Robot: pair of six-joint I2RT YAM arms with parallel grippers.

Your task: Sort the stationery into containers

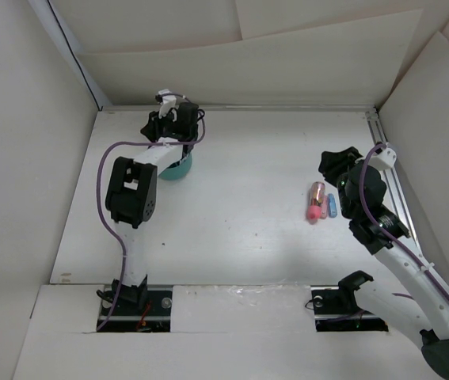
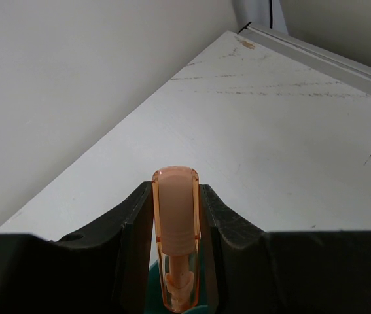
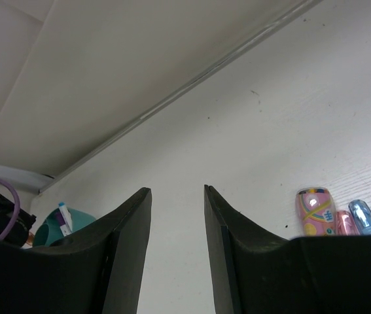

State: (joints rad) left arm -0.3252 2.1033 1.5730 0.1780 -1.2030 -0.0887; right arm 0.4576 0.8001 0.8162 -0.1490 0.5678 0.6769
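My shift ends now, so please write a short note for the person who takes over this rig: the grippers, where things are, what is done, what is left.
Left gripper: shut on an orange stubby piece, just above the teal cup.
Right gripper: open and empty, near the loose pieces.
Done: a pen with a blue end stands in the cup; the rest of its inside is hidden.
On the table: three stubby pieces side by side, a patterned one, a pink one and a blue one.
Left: drop the orange piece in, then move those three.

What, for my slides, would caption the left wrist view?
Left gripper shut on an orange stubby piece, held over the teal cup.
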